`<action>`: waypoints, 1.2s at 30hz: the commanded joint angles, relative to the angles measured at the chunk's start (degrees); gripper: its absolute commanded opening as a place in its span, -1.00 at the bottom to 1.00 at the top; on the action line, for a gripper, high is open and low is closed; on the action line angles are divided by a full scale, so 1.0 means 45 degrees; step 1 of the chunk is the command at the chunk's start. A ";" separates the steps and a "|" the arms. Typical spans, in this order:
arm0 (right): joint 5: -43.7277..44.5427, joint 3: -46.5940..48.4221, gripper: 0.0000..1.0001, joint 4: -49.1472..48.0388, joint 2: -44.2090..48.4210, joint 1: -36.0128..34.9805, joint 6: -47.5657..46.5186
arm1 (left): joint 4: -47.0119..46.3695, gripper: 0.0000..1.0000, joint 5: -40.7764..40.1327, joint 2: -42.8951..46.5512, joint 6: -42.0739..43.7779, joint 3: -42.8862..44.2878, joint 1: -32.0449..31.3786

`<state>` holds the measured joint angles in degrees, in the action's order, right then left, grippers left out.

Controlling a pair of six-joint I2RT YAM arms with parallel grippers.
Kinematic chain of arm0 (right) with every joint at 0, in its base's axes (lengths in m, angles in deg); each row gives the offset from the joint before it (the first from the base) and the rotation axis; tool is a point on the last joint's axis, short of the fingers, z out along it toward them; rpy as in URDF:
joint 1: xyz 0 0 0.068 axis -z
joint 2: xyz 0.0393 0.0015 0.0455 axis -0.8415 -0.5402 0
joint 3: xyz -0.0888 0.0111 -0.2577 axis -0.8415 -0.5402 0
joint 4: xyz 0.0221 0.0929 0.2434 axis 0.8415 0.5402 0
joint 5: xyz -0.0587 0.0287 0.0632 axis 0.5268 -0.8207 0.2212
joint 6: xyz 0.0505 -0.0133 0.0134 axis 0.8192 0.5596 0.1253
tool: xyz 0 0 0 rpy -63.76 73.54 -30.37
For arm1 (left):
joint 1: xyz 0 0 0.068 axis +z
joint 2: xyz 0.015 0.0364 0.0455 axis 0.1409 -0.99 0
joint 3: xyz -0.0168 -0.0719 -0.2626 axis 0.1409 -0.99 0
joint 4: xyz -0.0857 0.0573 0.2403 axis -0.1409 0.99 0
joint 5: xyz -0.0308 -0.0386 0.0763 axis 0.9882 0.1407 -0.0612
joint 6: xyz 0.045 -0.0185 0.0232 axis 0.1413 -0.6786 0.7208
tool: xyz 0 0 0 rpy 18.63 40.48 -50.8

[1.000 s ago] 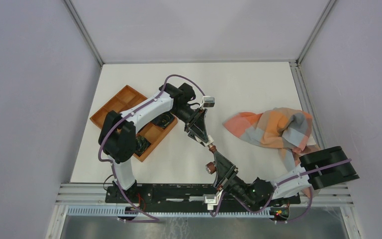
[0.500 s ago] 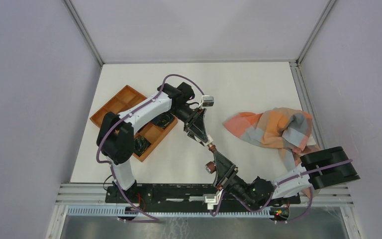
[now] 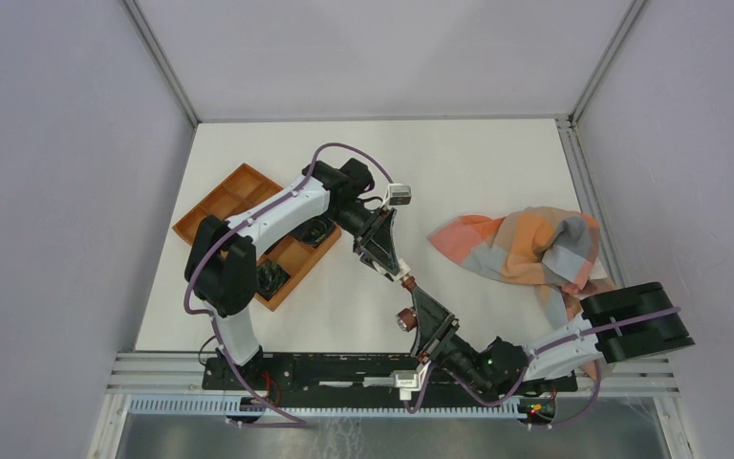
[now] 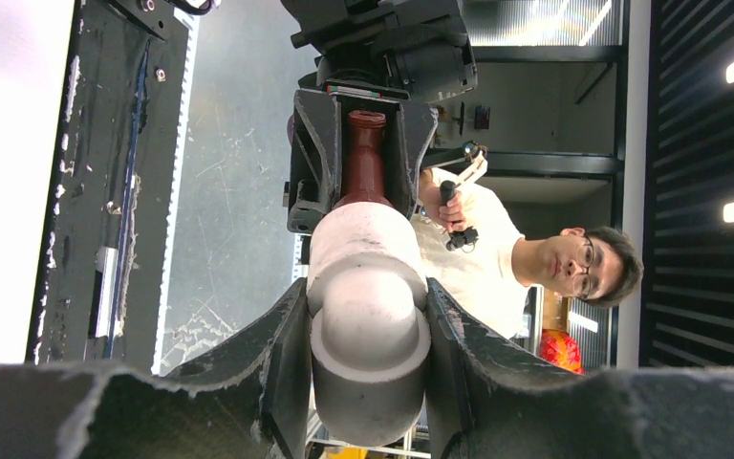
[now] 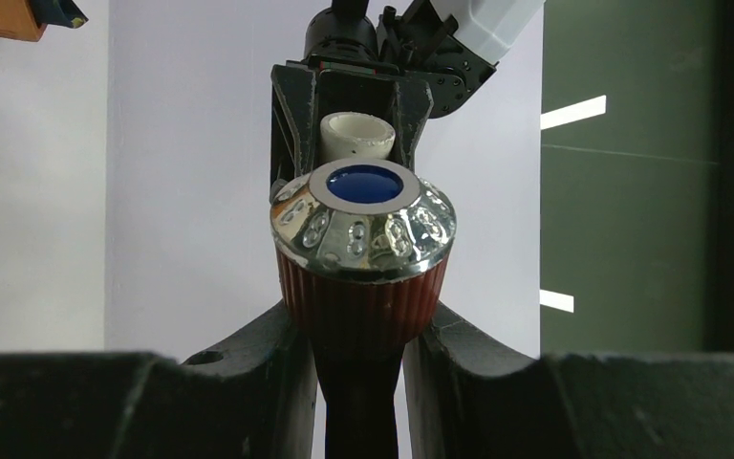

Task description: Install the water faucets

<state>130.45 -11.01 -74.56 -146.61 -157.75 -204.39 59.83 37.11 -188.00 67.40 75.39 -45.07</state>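
The water faucet (image 3: 407,286) hangs above the table between both grippers. My left gripper (image 3: 400,274) is shut on its pale end fitting (image 4: 368,316), which fills the gap between the fingers in the left wrist view. My right gripper (image 3: 414,296) is shut on the dark reddish-brown ribbed body (image 5: 358,306) just below the round silvery knob (image 5: 363,215) with its blue mark (image 5: 364,183). The knob (image 3: 403,319) sticks out to the left in the top view. The pale fitting (image 5: 356,137) also shows behind the knob in the right wrist view.
An orange-brown compartment tray (image 3: 234,196) with dark parts (image 3: 272,277) lies at the left, partly under the left arm. A crumpled orange and grey checked cloth (image 3: 526,244) lies at the right. A person (image 4: 573,263) shows beyond the table's front rail.
Both arms have hardly moved. Both grippers still hold the faucet between them at the same spot.
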 commanded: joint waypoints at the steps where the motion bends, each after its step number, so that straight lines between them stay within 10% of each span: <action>1: 0.0327 0.0079 -1.00 -0.5037 0.0238 0.0339 -0.1587 | 0.0375 -0.95 0.0108 0.0627 -0.0419 -0.0121 -0.0400; 19: 0.0200 -0.0155 -1.00 -0.5788 -0.0415 0.0331 -0.0338 | 0.0380 -0.96 0.0472 0.0864 -0.0023 -0.0274 -0.0524; 36: 0.0638 0.0211 -1.00 -0.5040 0.0234 0.0319 0.2492 | 0.3680 -0.95 0.1923 -0.0024 0.4372 0.0375 -0.0515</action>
<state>128.29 -11.62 -75.15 -147.53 -157.64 -199.80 68.09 38.91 -188.29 80.31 75.63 -45.14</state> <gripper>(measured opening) 0.376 0.464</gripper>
